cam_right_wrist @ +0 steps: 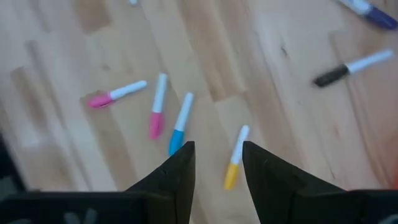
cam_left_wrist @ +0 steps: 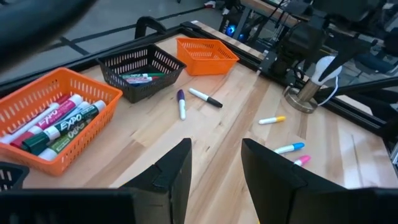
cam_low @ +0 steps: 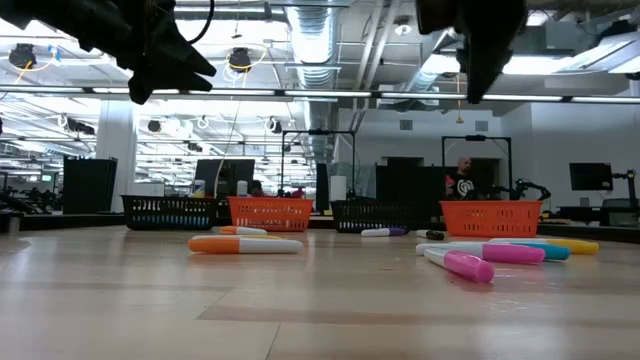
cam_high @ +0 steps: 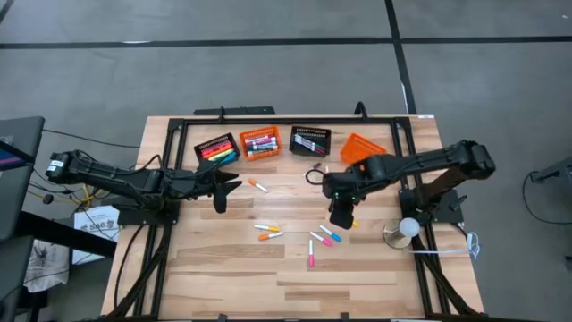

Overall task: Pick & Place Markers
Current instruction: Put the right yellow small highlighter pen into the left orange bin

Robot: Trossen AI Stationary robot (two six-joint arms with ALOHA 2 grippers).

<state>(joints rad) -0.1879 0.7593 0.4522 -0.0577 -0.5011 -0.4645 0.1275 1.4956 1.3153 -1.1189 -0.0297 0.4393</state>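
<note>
Wooden bench (cam_high: 357,277) carried loose markers (cam_high: 313,240) scattered near its middle, with more in baskets (cam_high: 259,142) along the far edge. Right gripper (cam_right_wrist: 214,163) hung above a yellow-capped marker (cam_right_wrist: 235,158), beside a blue one (cam_right_wrist: 180,124) and two pink ones, its fingers parted and holding nothing. Left gripper (cam_left_wrist: 211,168) hovered near the baskets, fingers apart, empty.
</note>
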